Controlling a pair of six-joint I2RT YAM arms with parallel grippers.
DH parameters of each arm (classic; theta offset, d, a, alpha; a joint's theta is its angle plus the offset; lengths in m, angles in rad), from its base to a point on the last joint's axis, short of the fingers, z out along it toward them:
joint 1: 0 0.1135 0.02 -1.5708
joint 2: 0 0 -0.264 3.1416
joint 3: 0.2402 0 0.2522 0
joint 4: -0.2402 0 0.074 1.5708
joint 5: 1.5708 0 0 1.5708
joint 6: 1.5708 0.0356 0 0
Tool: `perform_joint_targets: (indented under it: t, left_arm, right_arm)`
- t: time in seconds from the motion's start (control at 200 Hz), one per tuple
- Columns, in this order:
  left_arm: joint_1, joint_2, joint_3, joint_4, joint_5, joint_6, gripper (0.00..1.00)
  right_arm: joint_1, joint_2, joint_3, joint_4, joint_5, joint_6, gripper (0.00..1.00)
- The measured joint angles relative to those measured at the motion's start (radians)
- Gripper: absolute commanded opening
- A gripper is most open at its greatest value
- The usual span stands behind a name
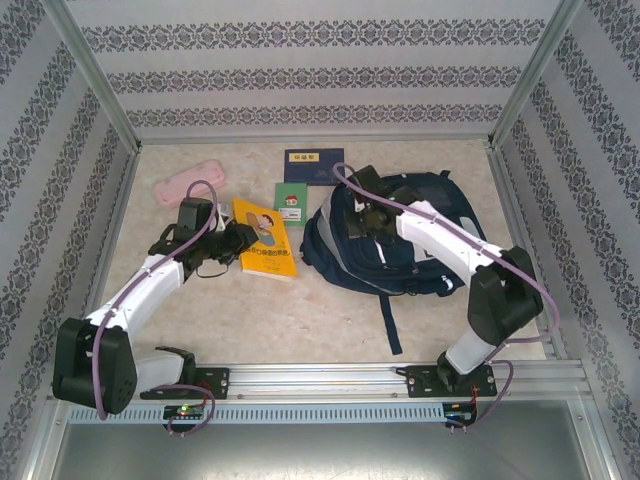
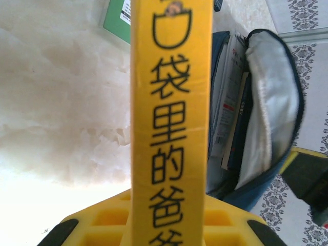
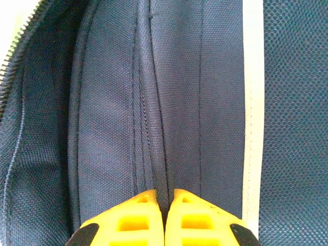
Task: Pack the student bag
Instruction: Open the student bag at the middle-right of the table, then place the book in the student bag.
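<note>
Beige worktop [image 1: 250, 310], patterned walls | student bag [image 1: 345, 262] seen unzipped, centre-right | left jaws clamped on yellow book [image 1: 265, 240], centre-left | right jaws pinched shut on bag fabric | step judged: book loading | next: mouth to be held open, book slid in

Bright, even light, barely any shadows. Left wrist cam: tabletop [image 2: 61, 128] washed out w/ glare at near edge — yellow book [image 2: 171, 102] slightly soft, too close.
</note>
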Motion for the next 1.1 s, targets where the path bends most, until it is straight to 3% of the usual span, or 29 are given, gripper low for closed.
perform_joint_targets:
  t: [0.43,0.709,1.099]
  left_arm:
    - [-0.04,0.019,0.011,0.007,-0.014,-0.008,0.0]
    - [-0.095,0.037,0.156,0.046,-0.031,-0.042,0.0]
    - [-0.355,0.439,0.404,0.289,-0.058,-0.132,0.0]
  right_arm:
    - [-0.053,-0.107,-0.023,0.008,-0.074,0.051,0.0]
    - [-0.116,-0.226,-0.028,0.011,-0.144,0.089,0.0]
    - [-0.218,-0.298,-0.038,0.023,-0.275,0.157,0.0]
